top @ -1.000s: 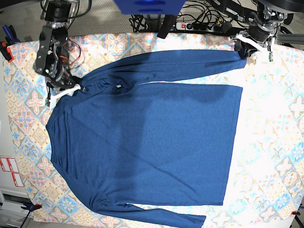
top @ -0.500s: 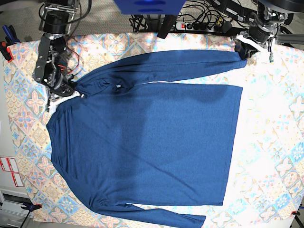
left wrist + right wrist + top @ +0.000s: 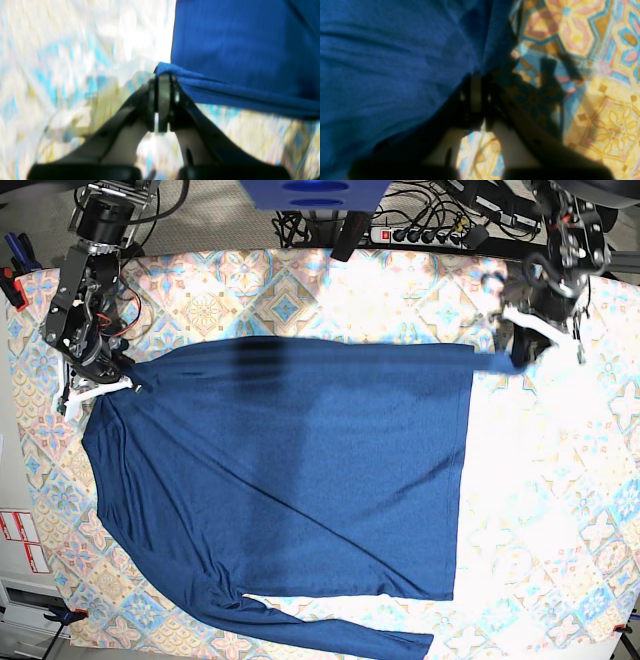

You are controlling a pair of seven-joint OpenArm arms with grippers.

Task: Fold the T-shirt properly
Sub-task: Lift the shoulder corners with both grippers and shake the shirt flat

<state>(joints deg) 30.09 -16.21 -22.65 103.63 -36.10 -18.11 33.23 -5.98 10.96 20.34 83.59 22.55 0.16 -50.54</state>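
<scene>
The dark navy T-shirt (image 3: 280, 480) lies spread on the patterned cloth, neck side to the left. Its upper sleeve lies along the body's top edge, and its lower sleeve (image 3: 340, 635) trails along the front edge. My left gripper (image 3: 515, 355) is at the right and is shut on the upper sleeve's cuff, which shows as a blue fold at the fingertips (image 3: 163, 80) in the left wrist view. My right gripper (image 3: 125, 383) is at the left and is shut on the shirt's shoulder edge. The right wrist view shows its closed fingers (image 3: 476, 92) beside the dark fabric (image 3: 395, 62). No neck label is visible.
The patterned tablecloth (image 3: 560, 510) lies bare to the right of the shirt. A power strip and cables (image 3: 420, 230) run along the back edge. A blue object (image 3: 310, 192) hangs at top centre. Red clamps (image 3: 10, 280) and labels (image 3: 20, 540) sit at the left edge.
Both grippers have moved toward the front with the fabric, the right one also to the left. The upper sleeve has come down onto the body's top edge, and the whole shirt has shifted left.
</scene>
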